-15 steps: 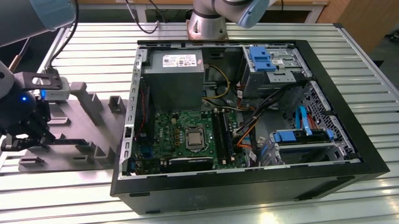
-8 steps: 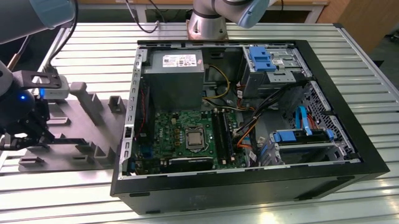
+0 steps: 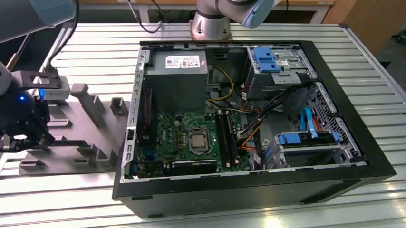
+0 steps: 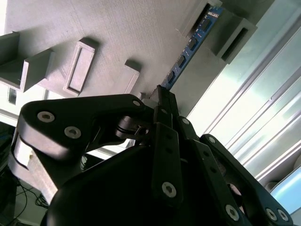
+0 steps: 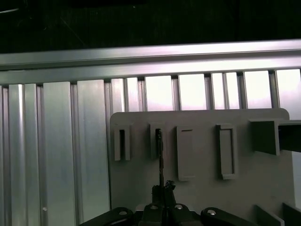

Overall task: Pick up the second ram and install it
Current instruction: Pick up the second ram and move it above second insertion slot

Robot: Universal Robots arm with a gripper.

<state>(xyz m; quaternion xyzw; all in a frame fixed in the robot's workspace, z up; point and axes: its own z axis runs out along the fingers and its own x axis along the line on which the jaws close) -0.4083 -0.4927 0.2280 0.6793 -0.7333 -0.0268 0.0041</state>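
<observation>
One second ram (image 4: 189, 49), edgewise, pointing from tool (image 4: 161, 96)

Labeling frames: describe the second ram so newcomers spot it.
Beside the PC case, on the exterior view's left, lies a grey fixture plate. The second ram stands edgewise in one slotted holder, the gripper shut on it: a thin blue strip of black chips among plain grey blocks.

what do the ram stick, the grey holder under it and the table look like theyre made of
Second ram: a circuit board, blue laminate carrying black chips, likely plastic-cased.
Grey holder: matte plastic by the look; fine layered grain in the second wrist view hints at 3D printing.
Table: metal, probably aluminium; ribbed slats with a brushed sheen.
</observation>
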